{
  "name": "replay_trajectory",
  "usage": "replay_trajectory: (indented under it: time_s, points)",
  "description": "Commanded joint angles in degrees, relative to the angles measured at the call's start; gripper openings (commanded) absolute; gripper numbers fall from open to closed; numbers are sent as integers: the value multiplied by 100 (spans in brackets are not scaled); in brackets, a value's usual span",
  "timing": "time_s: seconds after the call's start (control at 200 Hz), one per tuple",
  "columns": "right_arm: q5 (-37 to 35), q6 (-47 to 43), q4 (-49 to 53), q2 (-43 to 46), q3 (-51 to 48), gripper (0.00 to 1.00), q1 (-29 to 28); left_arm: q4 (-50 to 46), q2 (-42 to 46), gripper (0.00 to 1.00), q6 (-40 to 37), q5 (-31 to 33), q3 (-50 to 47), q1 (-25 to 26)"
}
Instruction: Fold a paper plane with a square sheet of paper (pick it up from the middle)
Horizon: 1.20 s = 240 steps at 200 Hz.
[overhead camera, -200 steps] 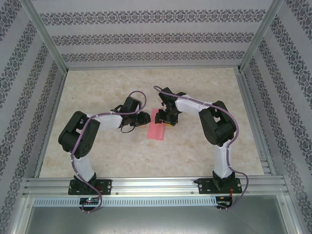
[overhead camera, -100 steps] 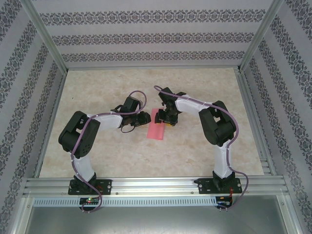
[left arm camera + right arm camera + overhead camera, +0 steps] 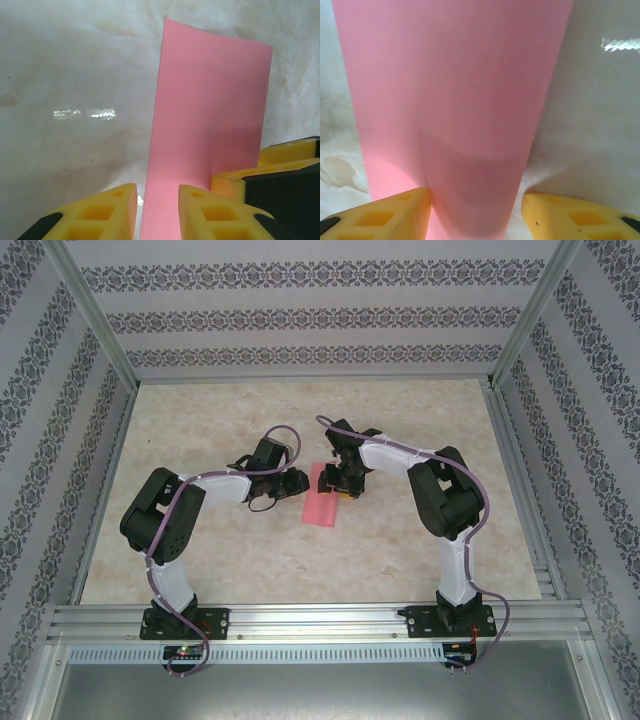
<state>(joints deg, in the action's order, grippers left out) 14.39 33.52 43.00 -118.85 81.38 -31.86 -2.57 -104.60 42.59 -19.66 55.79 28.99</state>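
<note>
The pink square sheet of paper lies mid-table between both grippers, seen as a narrow strip from above. My left gripper is at its left edge. In the left wrist view the sheet runs up between the yellow fingers; the left gripper has its jaws apart, with a gap left of the paper. My right gripper is at the sheet's far right. Its jaws stand wide at the right gripper, and the sheet bulges up between them, touching the left finger.
The marble-patterned tabletop is fenced by an aluminium frame and patterned walls. The right gripper's yellow finger sits close to the right of the left gripper's jaws.
</note>
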Motion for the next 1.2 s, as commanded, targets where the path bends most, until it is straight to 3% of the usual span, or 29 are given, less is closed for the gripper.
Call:
replay_trajectory:
  time_s: [0.0, 0.599, 0.909, 1.194]
  points:
    - [-521, -5, -2, -895, -474, 55, -40, 178, -87, 29, 63, -26, 152, 11]
    - [-535, -67, -20, -948, -491, 56, -42, 73, -61, 28, 16, 64, 222, 18]
    - [-534, -69, -11, -996, -463, 57, -49, 318, -190, 26, 52, -391, 213, 19]
    - [-558, -65, -19, -993, -483, 57, -53, 292, -505, 16, -29, -857, 456, 88]
